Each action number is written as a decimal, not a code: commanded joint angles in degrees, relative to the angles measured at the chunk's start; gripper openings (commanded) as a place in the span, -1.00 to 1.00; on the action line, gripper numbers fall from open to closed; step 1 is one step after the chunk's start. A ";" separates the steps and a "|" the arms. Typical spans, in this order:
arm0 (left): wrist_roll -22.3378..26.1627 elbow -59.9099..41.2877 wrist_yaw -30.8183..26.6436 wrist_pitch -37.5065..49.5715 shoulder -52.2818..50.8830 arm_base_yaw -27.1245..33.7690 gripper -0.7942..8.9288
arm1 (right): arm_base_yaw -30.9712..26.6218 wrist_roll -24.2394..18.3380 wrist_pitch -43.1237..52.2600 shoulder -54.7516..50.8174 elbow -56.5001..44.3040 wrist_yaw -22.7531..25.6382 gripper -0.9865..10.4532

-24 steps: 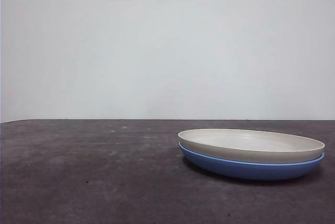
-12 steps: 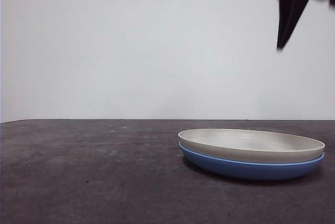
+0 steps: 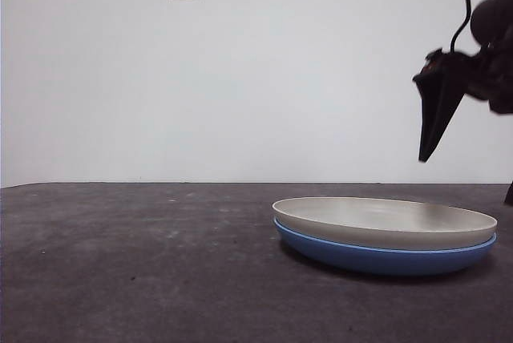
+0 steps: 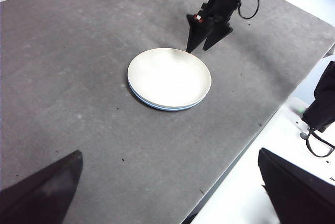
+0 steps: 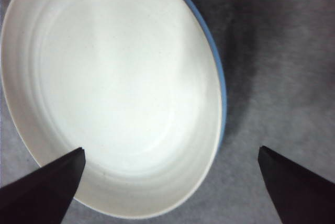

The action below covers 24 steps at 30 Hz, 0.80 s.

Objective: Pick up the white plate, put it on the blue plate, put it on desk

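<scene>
Two plates, stacked: the white plate (image 3: 385, 221) nests inside the blue plate (image 3: 377, 258), both on the desk (image 3: 136, 263), right of centre in the front view. White one round, shallow, matte cream, faint rings inside. Blue one glossy, only its rim and underside showing. Desk dark grey, rough, mottled. Right gripper (image 3: 437, 123) hangs above the stack's edge, jaws spread wide. Left gripper (image 4: 167, 192) well apart, high, jaws also spread.
</scene>
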 commanded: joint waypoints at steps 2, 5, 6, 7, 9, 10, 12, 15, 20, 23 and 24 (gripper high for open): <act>0.31 0.70 0.07 0.33 0.22 -0.44 0.33 | -0.68 -2.47 0.68 4.20 0.46 -1.49 0.26; 0.31 0.70 0.07 0.33 0.22 -0.44 0.33 | -1.07 -3.54 1.31 6.51 0.46 -2.05 0.26; 0.31 0.70 0.09 0.33 0.22 -0.44 0.33 | -1.16 -3.89 1.53 7.02 0.46 -2.82 0.26; 0.28 0.70 0.09 0.33 0.22 -0.44 0.33 | -1.20 -4.35 1.90 7.50 0.46 -3.93 0.26; 0.28 0.70 0.09 0.33 0.22 -0.44 0.33 | -1.25 -4.68 2.75 8.04 0.46 -5.35 0.23; 0.28 0.70 0.09 0.33 0.22 -0.44 0.33 | -1.27 -4.70 3.23 8.22 0.46 -5.92 0.19; 0.28 0.70 0.09 0.33 0.22 -0.44 0.33 | -1.29 -4.68 3.85 8.50 0.46 -5.90 0.11; 0.28 0.70 0.07 0.33 0.22 -0.44 0.33 | -1.31 -4.68 4.28 9.03 0.46 -5.90 0.11; 0.28 0.72 0.09 0.33 0.22 -0.44 0.33 | -1.29 -4.70 4.31 10.86 0.46 -6.21 0.10; 0.28 0.72 0.09 0.35 0.22 -0.44 0.33 | -1.29 -4.72 4.37 11.63 0.46 -7.02 -0.11; 0.28 0.72 0.09 0.33 0.22 -0.42 0.33 | -1.31 -4.72 4.48 11.78 0.46 -7.06 -0.22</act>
